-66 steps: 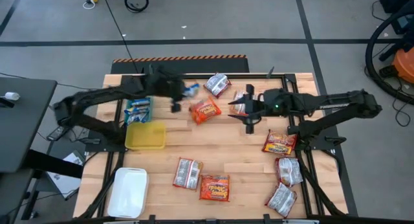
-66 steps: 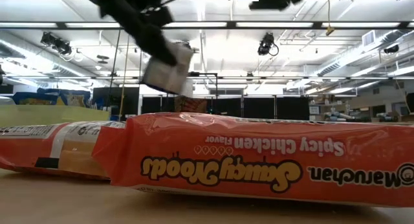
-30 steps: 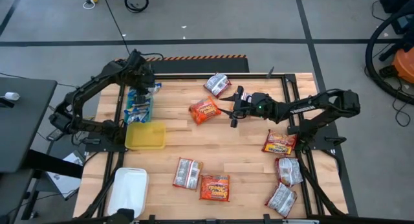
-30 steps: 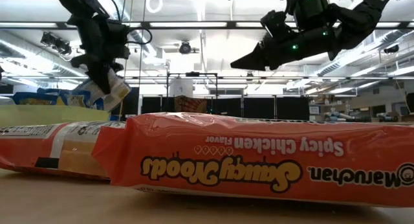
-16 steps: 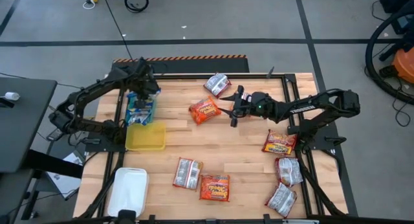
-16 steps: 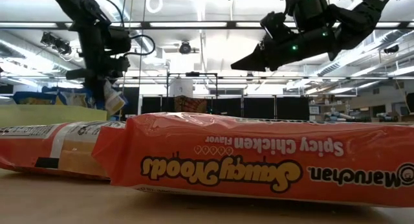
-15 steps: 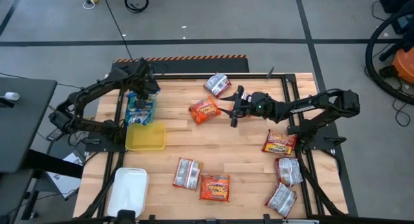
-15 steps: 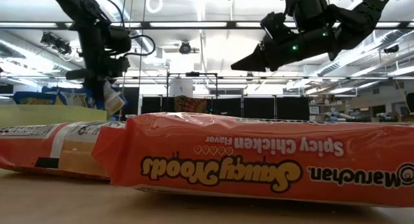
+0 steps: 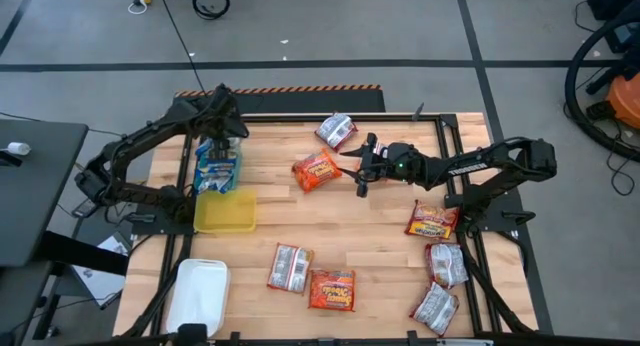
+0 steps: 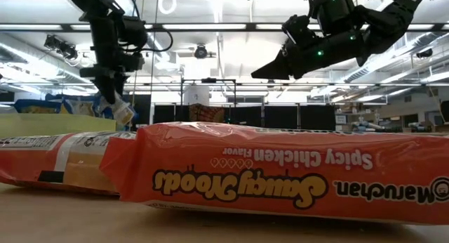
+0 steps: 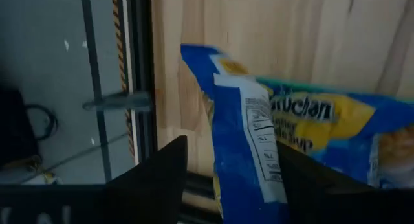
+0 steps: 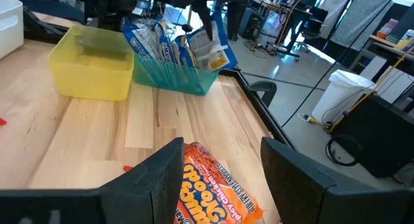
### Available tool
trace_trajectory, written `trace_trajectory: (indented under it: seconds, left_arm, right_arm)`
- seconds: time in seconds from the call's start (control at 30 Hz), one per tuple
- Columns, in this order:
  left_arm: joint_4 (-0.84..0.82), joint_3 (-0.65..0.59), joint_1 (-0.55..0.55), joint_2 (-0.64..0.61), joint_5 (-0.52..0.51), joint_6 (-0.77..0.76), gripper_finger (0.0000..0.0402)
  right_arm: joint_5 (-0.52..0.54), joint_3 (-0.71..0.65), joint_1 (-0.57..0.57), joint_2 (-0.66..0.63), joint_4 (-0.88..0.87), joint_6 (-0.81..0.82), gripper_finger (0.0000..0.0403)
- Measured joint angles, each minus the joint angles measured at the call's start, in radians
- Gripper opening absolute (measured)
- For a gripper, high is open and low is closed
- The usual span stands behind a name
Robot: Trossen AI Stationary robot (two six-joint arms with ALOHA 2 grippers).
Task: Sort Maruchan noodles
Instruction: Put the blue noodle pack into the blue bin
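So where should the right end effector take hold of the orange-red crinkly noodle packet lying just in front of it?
Probably the near short edge of the orange-red crinkly noodle packet, from above: it lies flat on the wooden table, and the open right end effector hovers beside that end.

Robotics lab: ceiling strip lights (image 10: 231,27), taped concrete floor (image 9: 330,26).

packets (image 9: 216,164) in bin (image 12: 183,78), beside tub (image 9: 224,210)
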Motion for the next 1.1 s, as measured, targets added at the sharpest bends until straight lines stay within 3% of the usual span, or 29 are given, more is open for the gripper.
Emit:
trace_trajectory:
  seconds: [0.27, 0.53, 0.73, 0.87, 0.97, 1.1]
  left_arm:
    - [-0.061, 0.019, -0.047, 0.094, -0.074, -0.138, 0.0208]
    - [-0.325, 0.242, -0.081, 0.333, -0.105, -0.364, 0.0208]
    - [-0.329, 0.287, -0.091, 0.469, -0.109, -0.39, 0.0208]
    - [-0.331, 0.287, -0.115, 0.516, -0.171, -0.352, 0.0203]
    - [-0.329, 0.287, -0.14, 0.51, -0.211, -0.281, 0.0171]
    - [-0.325, 0.287, -0.159, 0.47, -0.185, -0.23, 0.0076]
  right_arm:
    - [0.008, 0.0, -0.001, 0.0, -0.008, 0.0, 0.021]
    - [0.01, 0.0, -0.001, 0.0, -0.07, 0.035, 0.021]
    - [0.004, 0.0, -0.001, -0.001, -0.14, 0.042, 0.021]
    - [0.004, 0.0, -0.001, -0.001, -0.178, 0.021, 0.021]
    - [0.003, 0.0, -0.001, -0.001, -0.18, -0.003, 0.021]
    - [0.003, 0.0, -0.001, -0.001, -0.18, -0.036, 0.021]
